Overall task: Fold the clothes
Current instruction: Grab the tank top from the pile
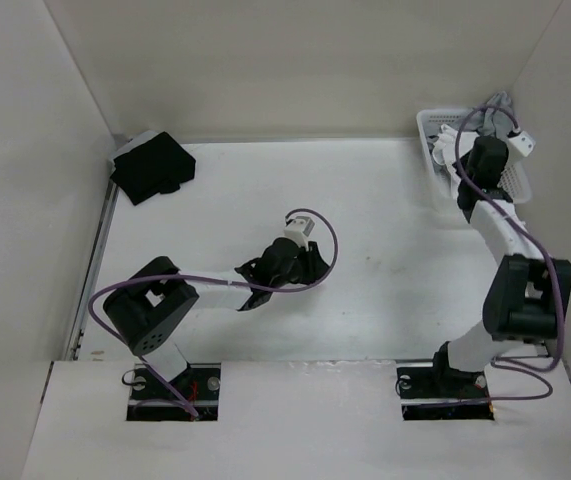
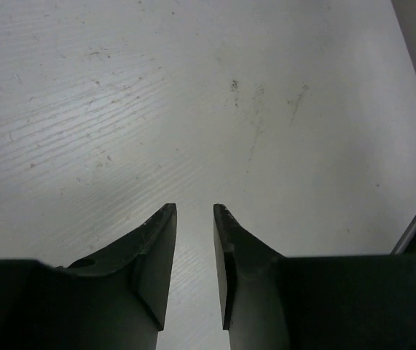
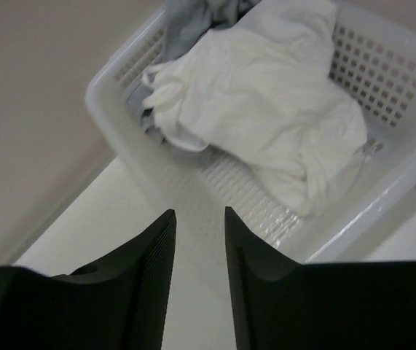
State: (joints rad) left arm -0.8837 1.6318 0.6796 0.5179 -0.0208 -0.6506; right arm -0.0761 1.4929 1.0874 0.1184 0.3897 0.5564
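Observation:
The clothes (image 3: 266,109) lie crumpled as white fabric inside a white perforated basket (image 3: 131,80), which stands at the back right corner of the table (image 1: 427,122). My right gripper (image 3: 199,214) hovers over the basket, jaws a little apart with nothing between them; from above this gripper (image 1: 463,180) sits within the basket's rim. My left gripper (image 2: 194,209) is low over bare white table, open a narrow gap and empty. In the top view that left gripper (image 1: 315,263) is mid-table, far from the basket.
A grey garment (image 3: 186,22) is bunched at the basket's far end beside the white fabric. A black garment (image 1: 152,167) lies in the back left corner. White walls close in the table on the left, back and right.

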